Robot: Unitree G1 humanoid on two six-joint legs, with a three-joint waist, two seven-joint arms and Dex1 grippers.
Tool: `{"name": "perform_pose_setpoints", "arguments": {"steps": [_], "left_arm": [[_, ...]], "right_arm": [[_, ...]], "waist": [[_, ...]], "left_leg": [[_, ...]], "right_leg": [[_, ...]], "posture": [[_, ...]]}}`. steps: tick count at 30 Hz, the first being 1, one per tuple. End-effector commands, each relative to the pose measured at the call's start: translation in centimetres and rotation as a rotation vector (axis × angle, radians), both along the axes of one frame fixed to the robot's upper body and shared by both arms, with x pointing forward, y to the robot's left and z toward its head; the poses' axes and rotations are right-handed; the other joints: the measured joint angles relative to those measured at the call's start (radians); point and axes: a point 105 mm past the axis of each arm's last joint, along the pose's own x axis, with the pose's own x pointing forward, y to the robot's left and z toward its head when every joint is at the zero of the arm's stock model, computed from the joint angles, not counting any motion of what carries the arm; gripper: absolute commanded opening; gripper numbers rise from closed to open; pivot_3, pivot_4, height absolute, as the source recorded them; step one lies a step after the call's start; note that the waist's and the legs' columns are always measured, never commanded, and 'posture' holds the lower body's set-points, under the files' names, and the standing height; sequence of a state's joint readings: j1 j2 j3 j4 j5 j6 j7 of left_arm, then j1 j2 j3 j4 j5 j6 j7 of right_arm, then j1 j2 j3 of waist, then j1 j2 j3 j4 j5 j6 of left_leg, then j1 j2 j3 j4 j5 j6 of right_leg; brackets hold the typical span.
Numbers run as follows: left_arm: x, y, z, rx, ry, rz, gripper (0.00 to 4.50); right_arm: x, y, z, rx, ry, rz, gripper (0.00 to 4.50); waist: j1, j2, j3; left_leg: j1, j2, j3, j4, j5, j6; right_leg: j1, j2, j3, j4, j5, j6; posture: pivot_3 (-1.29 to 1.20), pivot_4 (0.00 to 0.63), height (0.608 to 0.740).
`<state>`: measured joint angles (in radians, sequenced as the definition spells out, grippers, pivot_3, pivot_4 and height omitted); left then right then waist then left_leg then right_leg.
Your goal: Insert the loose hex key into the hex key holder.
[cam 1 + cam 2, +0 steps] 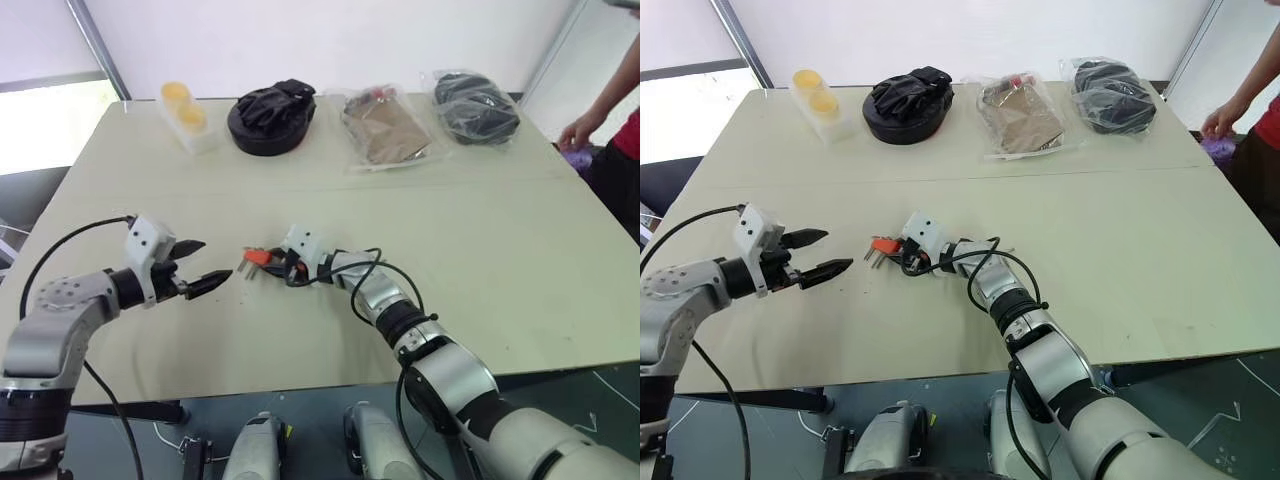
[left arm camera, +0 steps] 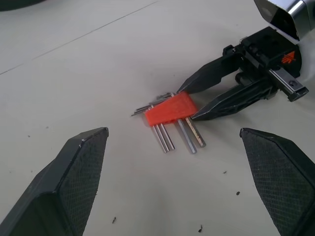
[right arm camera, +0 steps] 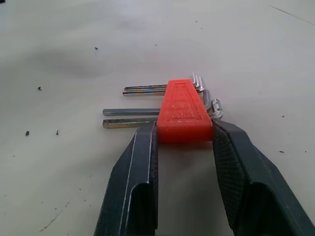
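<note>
right gripper point(image 3: 183, 140) pinched the holder point(image 3: 183, 112) at its wide end; left gripper point(image 2: 177, 177), at the holder's 9 o'clock, gaped empty. a shallow grip risked the holder slipping.

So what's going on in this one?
The robot's right gripper has its two black fingers closed on the wide end of the small orange-red plastic hex key holder, which lies on the pale table with grey metal keys sticking out. The left gripper hovers open just beside it, holding nothing. I can't pick out a separate loose hex key.
</note>
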<state>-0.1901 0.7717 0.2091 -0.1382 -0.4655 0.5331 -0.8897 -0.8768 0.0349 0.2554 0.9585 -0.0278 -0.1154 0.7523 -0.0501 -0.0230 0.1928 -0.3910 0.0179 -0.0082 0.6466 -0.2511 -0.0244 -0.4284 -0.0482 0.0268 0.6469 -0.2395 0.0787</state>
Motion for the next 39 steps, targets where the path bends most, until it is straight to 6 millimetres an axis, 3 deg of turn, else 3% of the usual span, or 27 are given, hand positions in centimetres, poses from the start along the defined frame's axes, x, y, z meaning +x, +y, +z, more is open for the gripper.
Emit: {"name": "perform_pose_setpoints", "arguments": {"steps": [1,3,7,11,17,25,39], "left_arm": [[0.0,-0.4,0.7,-0.014,-0.038,-0.012,4.50],[0.3,-0.4,0.8,-0.058,-0.036,-0.008,4.50],[1.3,-2.0,1.8,-0.382,0.043,-0.107,4.50],[2.6,-3.2,0.5,-0.432,0.137,-0.185,4.50],[5.8,-5.9,0.9,-0.528,0.134,-0.259,4.50],[7.2,-9.3,1.9,-0.532,0.148,-0.417,4.50],[8.0,-10.4,4.7,-0.504,0.142,-0.539,4.50]], "right_arm": [[-0.2,0.2,0.3,-0.007,-0.035,0.020,1.00],[-0.1,-0.1,1.5,-0.010,-0.111,0.040,1.00],[-0.2,-2.2,6.7,-0.094,-0.452,0.151,1.00],[-0.7,-4.0,9.6,-0.253,-0.694,0.277,1.00],[0.1,-6.5,13.4,-0.444,-0.943,0.343,1.00],[0.0,-7.4,13.9,-0.446,-0.993,0.353,1.00],[-0.3,-7.3,13.7,-0.421,-1.021,0.315,1.00]], "waist": [[0.000,0.000,0.000],[0.002,0.000,0.000],[0.017,0.001,0.001],[0.007,0.001,0.001],[0.006,0.000,0.001],[0.006,0.000,0.001],[0.006,0.000,0.001]], "left_leg": [[0.000,0.000,0.000,0.000,0.000,0.000],[0.000,0.000,0.000,0.000,0.000,0.000],[-0.003,-0.002,-0.001,0.002,0.000,0.000],[-0.003,-0.005,0.002,0.003,0.000,0.000],[-0.002,-0.004,0.002,0.001,0.000,0.000],[-0.003,-0.004,0.003,0.001,0.000,0.000],[-0.003,-0.005,0.002,0.002,0.000,0.000]], "right_leg": [[0.000,0.000,0.000,0.000,0.000,0.000],[0.000,0.000,0.000,0.000,0.000,0.000],[0.000,-0.001,-0.002,0.000,0.000,0.000],[0.000,-0.002,-0.001,-0.001,0.000,0.001],[-0.001,0.003,-0.002,0.000,0.000,0.001],[-0.001,0.003,-0.001,0.000,0.000,0.001],[-0.001,0.003,-0.002,0.000,0.000,0.001]], "posture": [[0.00,0.150,0.740],[0.00,0.150,0.740],[0.00,0.150,0.740],[0.00,0.150,0.740],[0.00,0.150,0.740],[0.00,0.150,0.740],[0.00,0.150,0.740]]}}
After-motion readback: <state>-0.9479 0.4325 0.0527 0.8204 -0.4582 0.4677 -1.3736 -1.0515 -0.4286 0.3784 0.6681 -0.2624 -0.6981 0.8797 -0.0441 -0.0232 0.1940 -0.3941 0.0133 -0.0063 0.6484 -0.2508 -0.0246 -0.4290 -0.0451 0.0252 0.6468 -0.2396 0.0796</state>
